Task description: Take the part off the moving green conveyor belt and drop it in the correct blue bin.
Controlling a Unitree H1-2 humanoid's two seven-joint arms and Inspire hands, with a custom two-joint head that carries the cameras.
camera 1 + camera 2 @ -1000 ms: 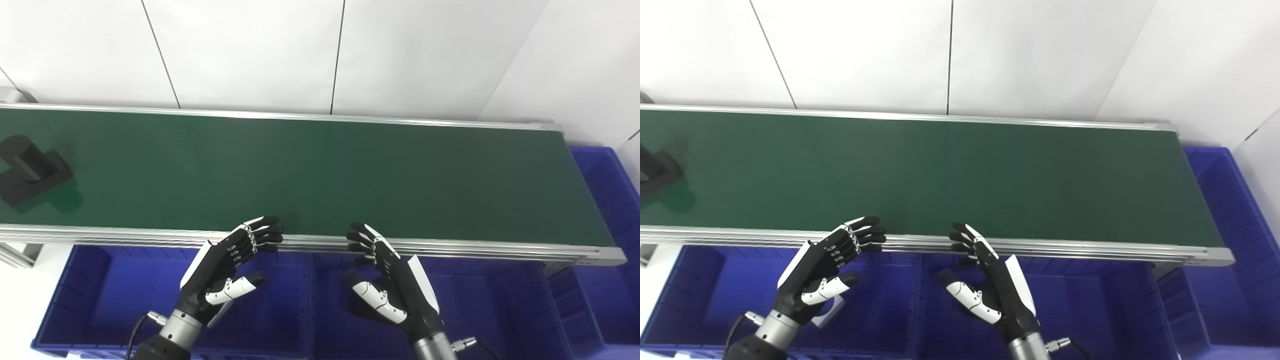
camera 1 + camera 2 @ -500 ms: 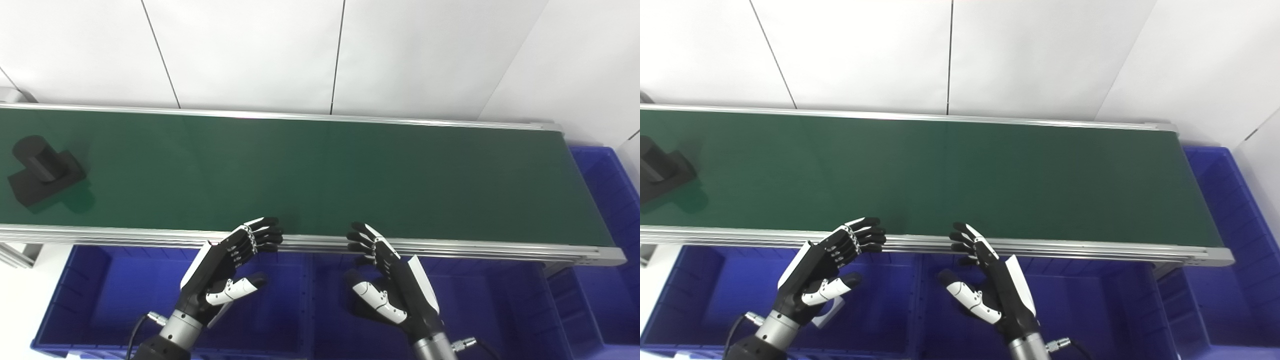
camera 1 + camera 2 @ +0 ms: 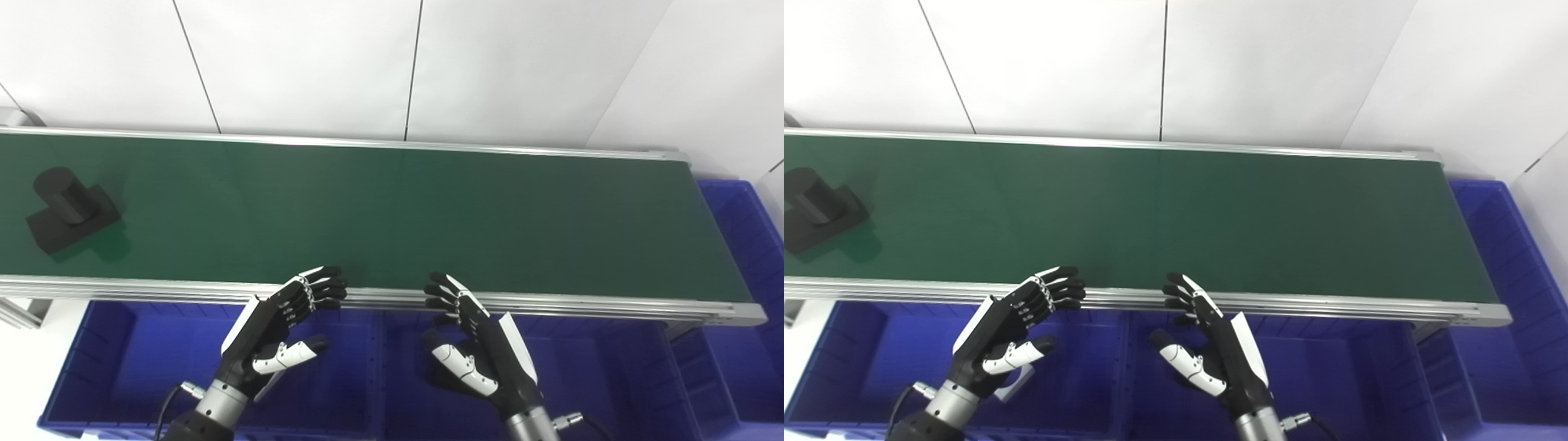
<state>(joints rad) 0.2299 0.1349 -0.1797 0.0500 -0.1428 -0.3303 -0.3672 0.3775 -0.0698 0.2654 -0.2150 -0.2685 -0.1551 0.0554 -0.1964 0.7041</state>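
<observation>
A black part, a flat block with a short cylinder standing on it, rides at the far left of the green conveyor belt. My left hand hovers open over the blue bins, its fingertips at the belt's near rail, well to the right of the part. My right hand is open too, palm facing the left hand, with nothing in it. Both hands are empty.
Blue bins run along below the belt's near rail, and another blue bin stands past the belt's right end. A small white object lies in the left bin. A white panelled wall stands behind the belt.
The black part has travelled to the right along the belt, coming further into view. Both hands have stayed where they were.
</observation>
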